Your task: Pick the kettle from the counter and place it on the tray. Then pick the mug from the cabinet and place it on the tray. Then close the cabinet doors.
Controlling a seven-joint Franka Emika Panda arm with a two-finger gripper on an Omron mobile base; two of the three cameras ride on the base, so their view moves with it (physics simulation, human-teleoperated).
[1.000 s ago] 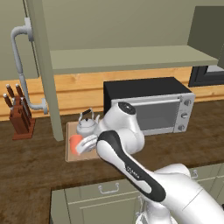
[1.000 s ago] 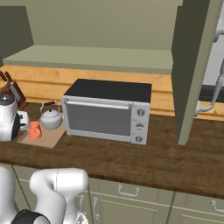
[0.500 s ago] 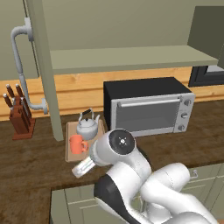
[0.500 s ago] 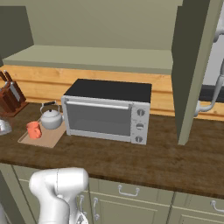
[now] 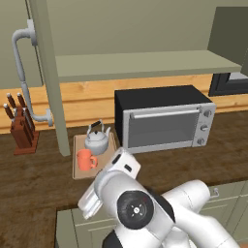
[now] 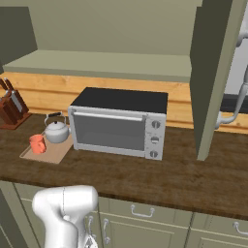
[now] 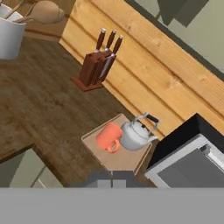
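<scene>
The dark wood desk (image 5: 43, 179) carries a tray (image 5: 79, 170), a toaster oven (image 5: 164, 118) and a knife block (image 5: 23, 131). On the tray stand the kettle (image 5: 97, 141) and the mug (image 5: 86, 159), side by side.

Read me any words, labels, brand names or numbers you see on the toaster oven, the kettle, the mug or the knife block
None: no readable text on the toaster oven, kettle, mug or knife block.
The toaster oven's knobs carry no markings that can be made out.

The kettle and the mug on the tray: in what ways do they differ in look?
The kettle is silvery-grey and rounded, with a dark arched top handle; the mug is orange and cylindrical, with a side loop handle. The kettle is slightly bigger than the mug. Both stand upright on the tray.
</scene>
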